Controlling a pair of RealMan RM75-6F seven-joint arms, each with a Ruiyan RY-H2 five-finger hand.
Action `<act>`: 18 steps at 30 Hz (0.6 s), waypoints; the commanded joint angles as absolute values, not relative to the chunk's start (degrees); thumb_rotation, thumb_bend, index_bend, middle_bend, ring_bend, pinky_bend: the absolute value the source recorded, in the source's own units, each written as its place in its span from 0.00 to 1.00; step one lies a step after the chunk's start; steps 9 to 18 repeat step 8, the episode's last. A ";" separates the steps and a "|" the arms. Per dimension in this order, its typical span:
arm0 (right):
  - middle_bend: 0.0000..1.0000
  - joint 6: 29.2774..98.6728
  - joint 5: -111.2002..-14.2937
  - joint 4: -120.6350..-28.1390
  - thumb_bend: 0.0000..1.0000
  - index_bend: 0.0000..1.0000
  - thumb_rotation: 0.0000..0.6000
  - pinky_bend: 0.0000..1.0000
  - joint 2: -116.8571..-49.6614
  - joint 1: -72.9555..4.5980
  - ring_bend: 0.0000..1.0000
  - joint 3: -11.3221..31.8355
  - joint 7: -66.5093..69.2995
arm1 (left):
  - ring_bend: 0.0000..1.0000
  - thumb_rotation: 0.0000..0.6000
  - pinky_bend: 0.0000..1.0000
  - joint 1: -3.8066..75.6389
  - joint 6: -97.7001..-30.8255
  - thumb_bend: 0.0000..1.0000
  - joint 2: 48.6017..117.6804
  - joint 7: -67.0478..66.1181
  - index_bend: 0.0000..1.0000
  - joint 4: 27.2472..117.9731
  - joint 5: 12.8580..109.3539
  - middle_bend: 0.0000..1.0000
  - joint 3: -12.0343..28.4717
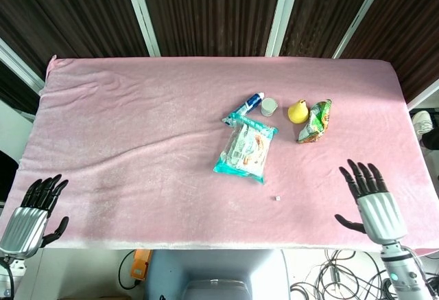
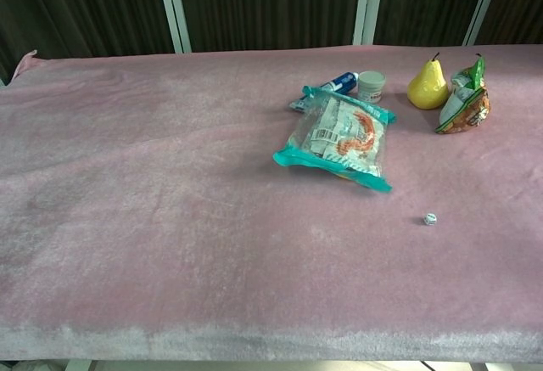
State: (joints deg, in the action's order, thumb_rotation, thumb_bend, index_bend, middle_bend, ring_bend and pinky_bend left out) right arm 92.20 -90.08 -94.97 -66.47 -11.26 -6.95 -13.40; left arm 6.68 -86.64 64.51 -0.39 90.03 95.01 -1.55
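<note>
A tiny white die (image 2: 430,219) lies alone on the pink-covered worktop (image 1: 137,128), just right of and nearer than the teal-edged snack bag (image 1: 245,150). Beyond the bag sit a blue tube (image 1: 254,99), a small pot (image 1: 269,106), a yellow pear (image 1: 297,111) and a green snack packet (image 1: 315,121). The right hand (image 1: 370,200) hovers near the front right edge, fingers apart, holding nothing; the left hand (image 1: 31,215) hangs off the front left corner, likewise spread and empty.

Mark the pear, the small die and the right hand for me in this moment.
pear (image 2: 427,87), chest view, middle of its yellow body.
small die (image 2: 430,219), chest view, its top face.
right hand (image 1: 374,204), head view, back of the palm, fingers spread.
</note>
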 commanded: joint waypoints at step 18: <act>0.00 91.21 -91.77 -90.06 0.22 0.00 1.00 0.00 -67.74 -7.59 0.00 -6.52 -10.13 | 0.00 1.00 0.04 6.61 -87.54 0.40 65.19 -0.66 0.00 89.48 96.06 0.00 -1.67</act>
